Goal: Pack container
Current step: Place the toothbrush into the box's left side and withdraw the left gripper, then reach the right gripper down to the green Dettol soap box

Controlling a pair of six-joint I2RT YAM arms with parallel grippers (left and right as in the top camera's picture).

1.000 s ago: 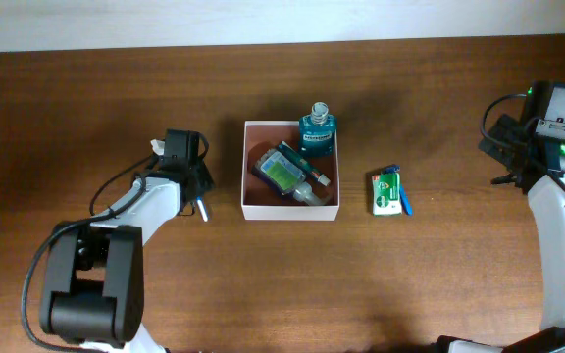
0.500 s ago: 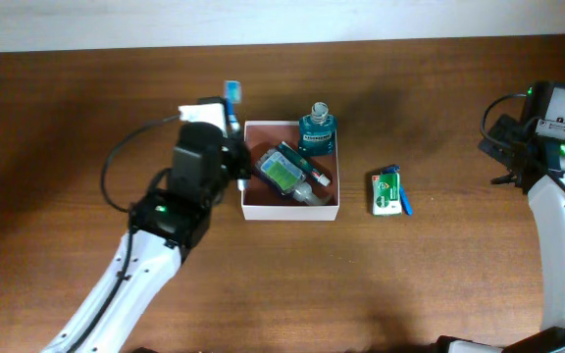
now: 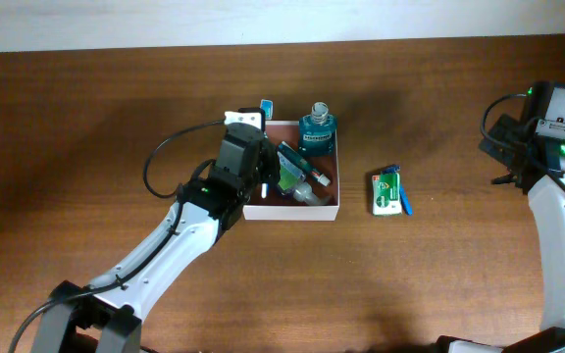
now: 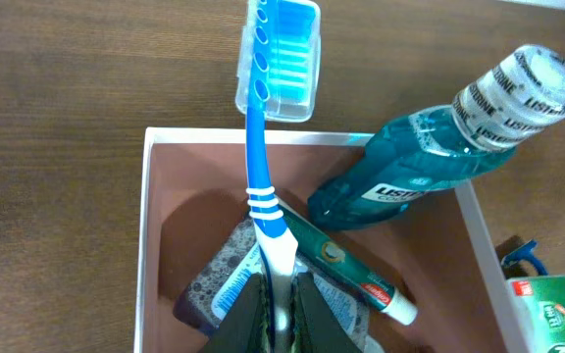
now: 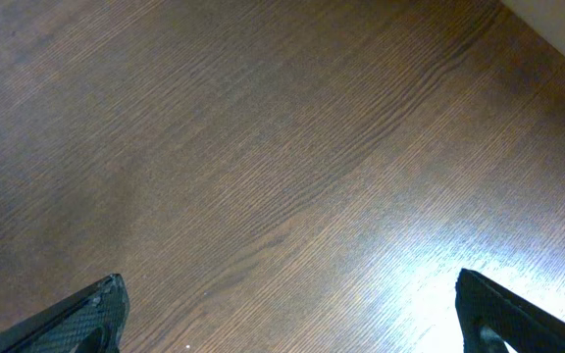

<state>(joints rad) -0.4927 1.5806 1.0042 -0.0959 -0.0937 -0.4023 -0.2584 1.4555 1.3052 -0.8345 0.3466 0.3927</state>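
The container, a shallow white box with a reddish-brown inside, sits mid-table. In it are a blue mouthwash bottle, a toothpaste tube and a dark bottle with a green label. My left gripper is over the box's left part, shut on the white handle end of a blue toothbrush. The capped brush head pokes out past the far rim. My right gripper hangs wide open over bare wood at the far right, holding nothing.
A small green packet with a blue item beside it lies on the table just right of the box. The left arm's black cable loops left of the box.
My left arm has swung from the table left of the box to above the box, carrying the toothbrush. The right arm has not moved.
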